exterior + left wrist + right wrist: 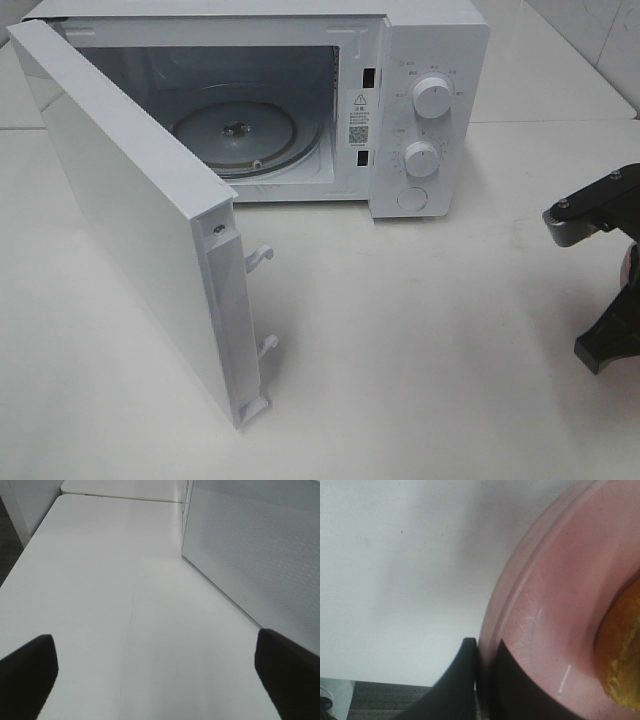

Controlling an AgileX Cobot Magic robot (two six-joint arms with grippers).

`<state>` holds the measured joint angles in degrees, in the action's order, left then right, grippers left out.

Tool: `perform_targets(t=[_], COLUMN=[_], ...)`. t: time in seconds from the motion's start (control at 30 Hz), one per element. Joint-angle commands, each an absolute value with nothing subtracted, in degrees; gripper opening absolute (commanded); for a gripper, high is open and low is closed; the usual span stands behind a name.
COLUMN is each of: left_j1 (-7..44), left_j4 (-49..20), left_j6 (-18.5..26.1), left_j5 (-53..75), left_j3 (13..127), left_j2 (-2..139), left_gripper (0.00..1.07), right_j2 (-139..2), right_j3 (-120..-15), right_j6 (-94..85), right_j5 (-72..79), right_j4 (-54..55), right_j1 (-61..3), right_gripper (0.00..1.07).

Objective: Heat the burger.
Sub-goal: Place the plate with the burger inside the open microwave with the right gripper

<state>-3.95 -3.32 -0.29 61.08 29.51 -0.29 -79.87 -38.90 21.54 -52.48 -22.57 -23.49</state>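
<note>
Pink plate (545, 630) rim is all your right fingers (455, 690) are pinching, so any tilt could slide the burger (622, 650) off. Left fingers (285, 670) are spread wide, empty.

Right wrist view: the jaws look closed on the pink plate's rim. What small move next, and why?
Probably lift the pink plate slightly and start it toward the microwave. The right gripper is shut on its rim, the burger sits on it, the door stands open and the glass turntable is bare.
</note>
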Motion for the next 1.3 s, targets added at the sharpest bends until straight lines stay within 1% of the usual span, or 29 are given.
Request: perform_targets(t=[0.03, 0.27, 0.33, 0.37, 0.43, 0.53, 0.6, 0.7, 0.77, 0.87, 0.97, 1.3], left_j1=[-4.0, -4.0, -4.0, -4.0, -4.0, -4.0, -4.0, -4.0, -4.0, -4.0, -4.0, -4.0], left_j4=[-3.3, -3.3, -3.3, -3.3, -3.3, -3.3, -3.3, -3.3, -3.3, -3.3, -3.3, -3.3], left_j6=[-0.8, -0.8, -0.8, -0.8, -0.8, -0.8, -0.8, -0.8, -0.8, -0.8, -0.8, -0.8], left_j5=[61.0, 61.0, 61.0, 61.0, 61.0, 61.0, 61.0, 61.0, 61.0, 61.0, 61.0, 61.0], left_j3=[30.0, 30.0, 30.0, 30.0, 30.0, 30.0, 30.0, 30.0, 30.0, 30.0, 30.0, 30.0], left_j2=[-0.5, -0.5, -0.5, -0.5, -0.5, -0.5, -0.5, -0.5, -0.5, -0.5, -0.5, -0.5], left_gripper=[1.00, 1.00, 1.00, 1.00, 1.00, 1.00, 1.00, 1.00, 1.00, 1.00, 1.00, 1.00], right_j2=[-77.8, -74.6, -71.9, -71.9, -69.6, -68.6, -65.3, -64.4, -61.5, -59.4, -57.4, -55.3], right_j3=[-37.8, -36.4, -35.9, -35.9, -35.3, -35.1, -33.8, -33.6, -33.3, -33.3, -33.3, -33.3], right_j6=[22.1, 22.2, 22.1, 22.1, 22.1, 21.9, 21.2, 21.0, 19.0, 16.6, 13.5, 1.7], right_j5=[-55.2, -57.4, -58.3, -58.3, -58.6, -58.6, -58.9, -59.2, -61.4, -62.7, -63.6, -64.3], right_j4=[-25.8, -26.4, -27.8, -27.8, -28.6, -28.9, -30.8, -31.2, -31.4, -31.4, -31.3, -31.2], right_j1=[-25.8, -29.6, -32.6, -32.6, -35.0, -35.7, -38.2, -38.8, -41.3, -43.0, -44.3, -44.5], right_gripper=[0.00, 0.00, 0.00, 0.00, 0.00, 0.00, 0.00, 0.00, 0.00, 0.00, 0.00, 0.00])
